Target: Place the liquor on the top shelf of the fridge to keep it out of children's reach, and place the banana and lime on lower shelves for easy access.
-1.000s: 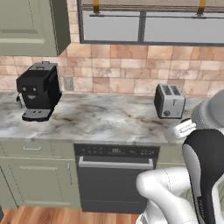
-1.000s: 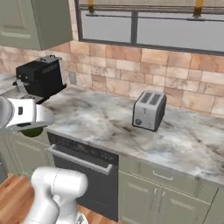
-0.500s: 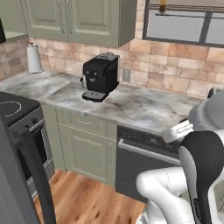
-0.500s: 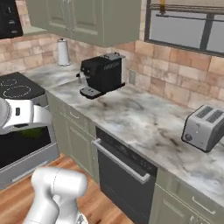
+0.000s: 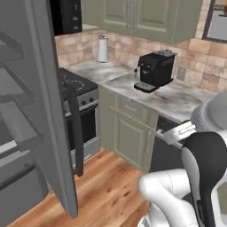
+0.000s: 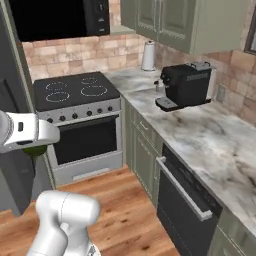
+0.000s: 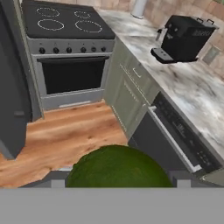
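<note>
Wood floor (image 7: pixel 65 131) fronts stove (image 7: pixel 65 26) and marble counter (image 7: pixel 192 87); jaws clamp lime (image 7: pixel 117 168)

We count one lime (image 7: pixel 117 168), big and green in the hand view. One black coffee machine (image 6: pixel 186 85) sits on the counter (image 6: pixel 220 145), and one white paper-towel roll (image 6: pixel 148 55) beyond it. One stove (image 6: pixel 75 92), showing four burner rings. One open fridge (image 5: pixel 26 111). One dishwasher (image 6: pixel 185 192).
</note>
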Motion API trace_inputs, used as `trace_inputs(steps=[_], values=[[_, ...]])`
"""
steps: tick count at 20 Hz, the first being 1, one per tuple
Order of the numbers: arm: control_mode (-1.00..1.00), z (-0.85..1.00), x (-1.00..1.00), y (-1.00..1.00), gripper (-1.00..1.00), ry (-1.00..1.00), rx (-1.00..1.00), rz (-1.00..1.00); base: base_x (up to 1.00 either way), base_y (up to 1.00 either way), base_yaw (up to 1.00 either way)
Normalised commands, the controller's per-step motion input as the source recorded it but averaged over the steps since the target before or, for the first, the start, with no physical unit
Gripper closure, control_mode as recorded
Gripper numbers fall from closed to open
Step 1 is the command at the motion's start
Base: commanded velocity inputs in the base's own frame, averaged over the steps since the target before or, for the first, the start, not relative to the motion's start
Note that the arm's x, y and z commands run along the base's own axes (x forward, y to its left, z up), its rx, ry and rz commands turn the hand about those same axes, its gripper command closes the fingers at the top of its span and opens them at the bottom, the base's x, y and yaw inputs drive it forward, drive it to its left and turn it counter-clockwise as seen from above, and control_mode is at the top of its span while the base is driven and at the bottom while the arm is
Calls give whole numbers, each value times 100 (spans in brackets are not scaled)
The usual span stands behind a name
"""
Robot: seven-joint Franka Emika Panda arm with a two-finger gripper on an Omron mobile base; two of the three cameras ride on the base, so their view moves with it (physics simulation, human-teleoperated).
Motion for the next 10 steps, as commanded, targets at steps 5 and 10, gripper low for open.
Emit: trace_inputs(steps=[5,10], values=[[100,0,0,0,100,0,0,0,-54,8,59],[100,0,0,0,100,0,0,0,-2,48,58]])
